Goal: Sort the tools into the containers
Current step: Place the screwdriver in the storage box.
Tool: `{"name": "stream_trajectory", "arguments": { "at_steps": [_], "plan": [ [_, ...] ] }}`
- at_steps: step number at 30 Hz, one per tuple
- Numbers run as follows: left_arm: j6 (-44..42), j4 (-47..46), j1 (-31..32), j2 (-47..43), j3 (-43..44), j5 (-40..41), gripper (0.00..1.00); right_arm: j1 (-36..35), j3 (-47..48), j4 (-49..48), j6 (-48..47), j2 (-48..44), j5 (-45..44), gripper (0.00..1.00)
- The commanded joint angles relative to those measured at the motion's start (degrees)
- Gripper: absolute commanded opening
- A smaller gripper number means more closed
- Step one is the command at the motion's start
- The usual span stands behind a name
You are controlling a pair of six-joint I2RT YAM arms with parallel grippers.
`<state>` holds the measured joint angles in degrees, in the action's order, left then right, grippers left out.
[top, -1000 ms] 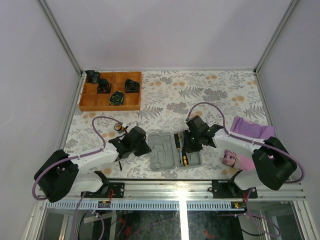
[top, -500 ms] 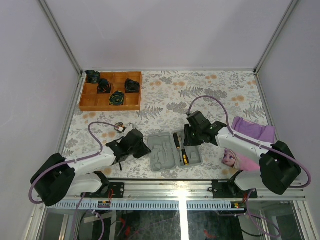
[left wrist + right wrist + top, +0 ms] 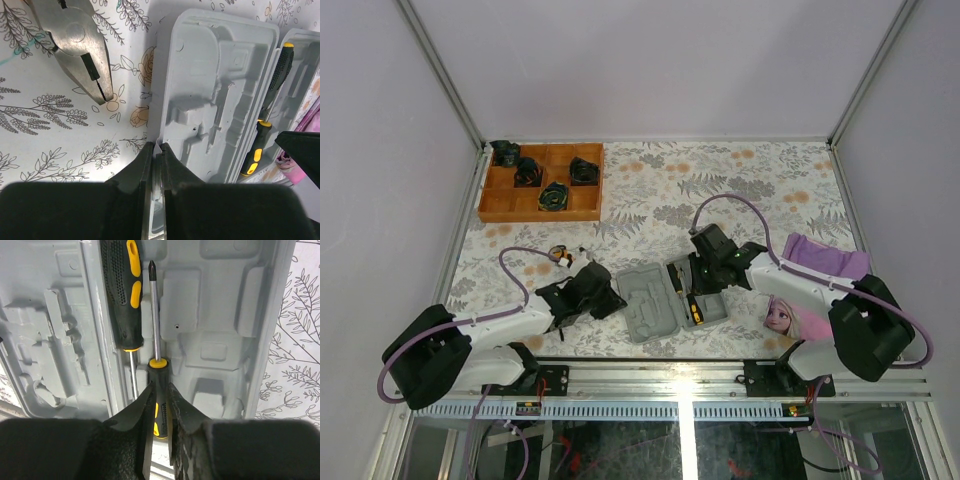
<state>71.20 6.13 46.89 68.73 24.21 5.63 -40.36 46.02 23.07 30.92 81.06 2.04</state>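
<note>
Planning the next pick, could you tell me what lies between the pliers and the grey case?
Only bare floral tablecloth, seen in the left wrist view; the pliers lie apart from the case.

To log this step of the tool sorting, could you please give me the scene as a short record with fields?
case: grey, open, between the two arms
left gripper: jaws shut on the case's rim
right gripper: jaws closing on the screwdriver handle, in the case's right half
second screwdriver: lying beside it, same half
pliers: on the table, outside the case, only the head in view
tray: orange, far left, holding dark items
</note>
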Motion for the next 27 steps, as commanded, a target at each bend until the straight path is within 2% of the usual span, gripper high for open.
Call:
{"name": "stream_trajectory", "arguments": {
  "at_steps": [1, 27],
  "plan": [
    [1.27, -1.12, 0.39, 0.16, 0.02, 0.61, 0.0, -0.22, 1.57, -0.8, -1.27, 0.95, 0.01, 0.19],
    [0.26, -1.69, 0.44, 1.15, 0.11, 0.32, 0.0, -0.22, 1.5, -2.74, -2.06, 6.69, 2.75, 0.15]
  ]
}}
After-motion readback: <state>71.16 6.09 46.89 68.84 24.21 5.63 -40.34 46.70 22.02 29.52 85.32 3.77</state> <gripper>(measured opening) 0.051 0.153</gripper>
